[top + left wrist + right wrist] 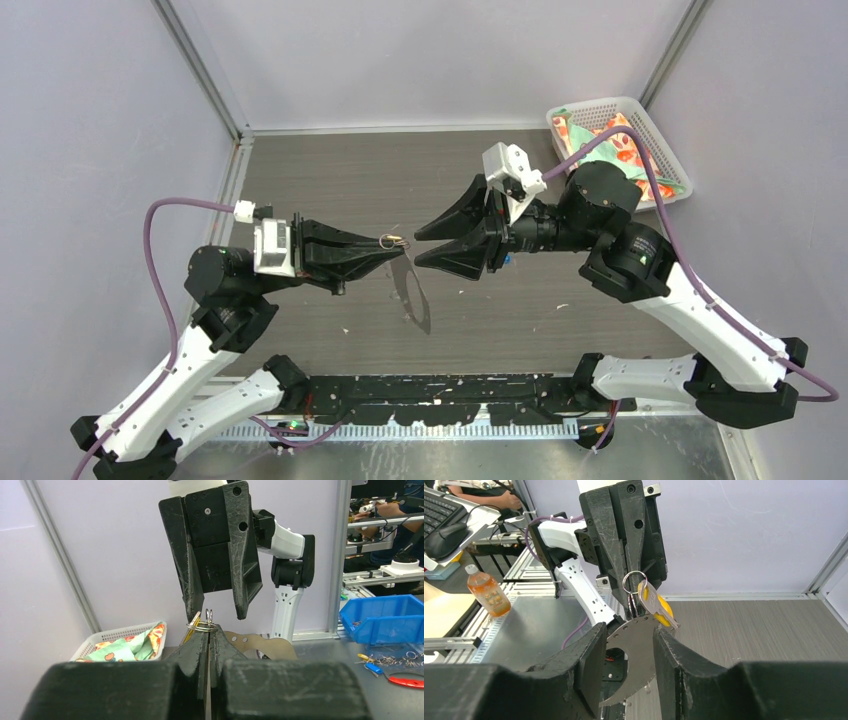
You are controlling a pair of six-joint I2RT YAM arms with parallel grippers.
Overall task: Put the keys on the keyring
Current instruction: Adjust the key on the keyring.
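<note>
from where i stand the left claw is clamped fully closed, and pinched right at its tips is a small silver wire keyring. a little key with a silver blade and a yellow plastic head dangles from the keyring just below those tips, tilted off to one side. i cannot tell whether it is properly threaded on or only caught in a turn of the wire. the right claw faces the left one tip to tip. its two fingers stand apart with nothing between them, and the keyring and key sit just ahead of its gap. a thin flat plate with small holes shows through that gap lower down, and i cannot tell whether it touches anything. i see no blue-headed key near either claw, so i'd guess the job is about half done at best. the danger from here looks like the hold itself. the left claw has only a sliver of wire, so a nudge from the right claw's fingers could twist the keyring or pop it out. if the right claw closes on the swinging key off-centre, it could drag the key off the wire or pull the whole bundle free. anything that drops lands under both claws, where small flat pieces look awkward to pick up.
</note>
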